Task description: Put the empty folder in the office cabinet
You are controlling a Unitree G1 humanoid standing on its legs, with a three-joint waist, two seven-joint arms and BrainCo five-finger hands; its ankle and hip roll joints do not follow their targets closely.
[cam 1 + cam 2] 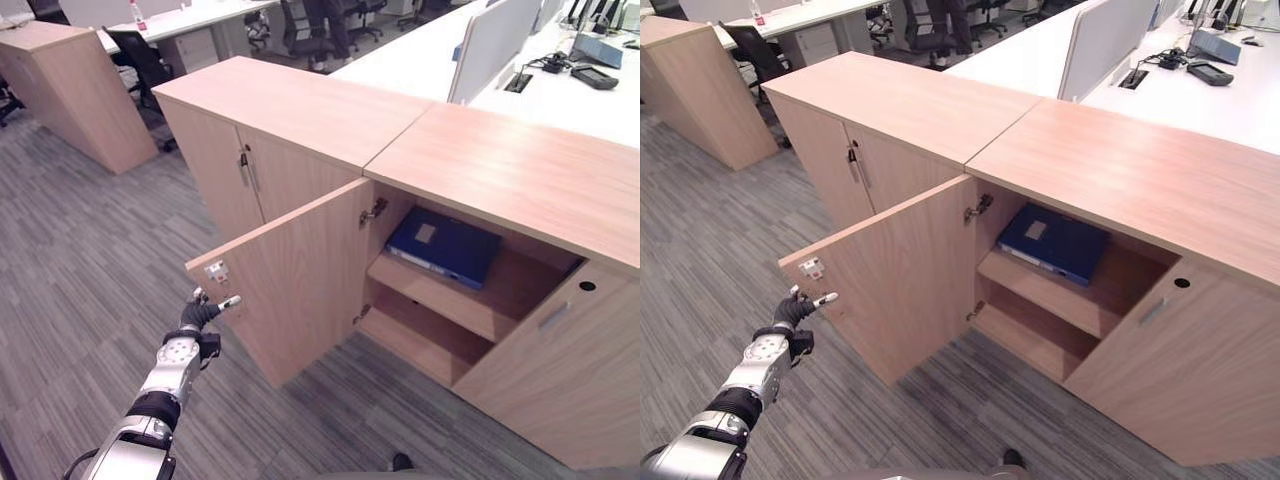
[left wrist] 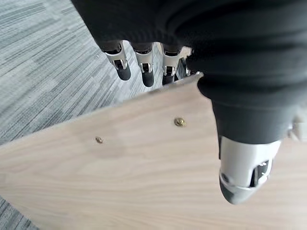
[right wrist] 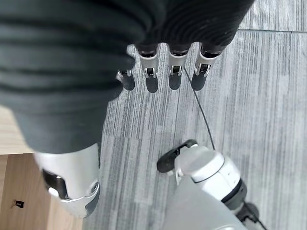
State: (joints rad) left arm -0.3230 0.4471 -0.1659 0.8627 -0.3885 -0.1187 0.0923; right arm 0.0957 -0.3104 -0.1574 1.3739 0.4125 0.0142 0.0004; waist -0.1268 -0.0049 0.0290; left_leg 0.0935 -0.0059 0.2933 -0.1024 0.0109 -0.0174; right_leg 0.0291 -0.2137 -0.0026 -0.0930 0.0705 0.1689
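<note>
The left hand (image 1: 203,312) is at the free outer edge of the open door (image 1: 300,275), high up near its latch plate; in the left wrist view the fingers (image 2: 144,64) hang fairly straight past the far side of the door's edge while the thumb (image 2: 247,170) lies against the near face, so the hand brackets the edge loosely rather than clamping it, and I read it as open. The right hand (image 3: 158,62) hangs over the carpet with its fingers relaxed and straight, holding nothing. From the left hand, the folder (image 1: 445,245) lies across the width of the door and deeper in, inside the cabinet (image 1: 500,170): it is blue, lies flat on the upper shelf (image 1: 470,305), its long axis running side to side, roughly along the front edge of the shelf, its white label facing up. So the folder looks already stowed, and the move left is probably to swing the door shut; that turns on the door standing wide out from its hinge side, with the left hand at the swinging end, the nearer arm for a push. The folder's far side sits in shadow under the cabinet top, so whether it touches the back wall I cannot tell. The lower shelf is partly hidden by the door and the closed right-hand door (image 1: 555,360).
</note>
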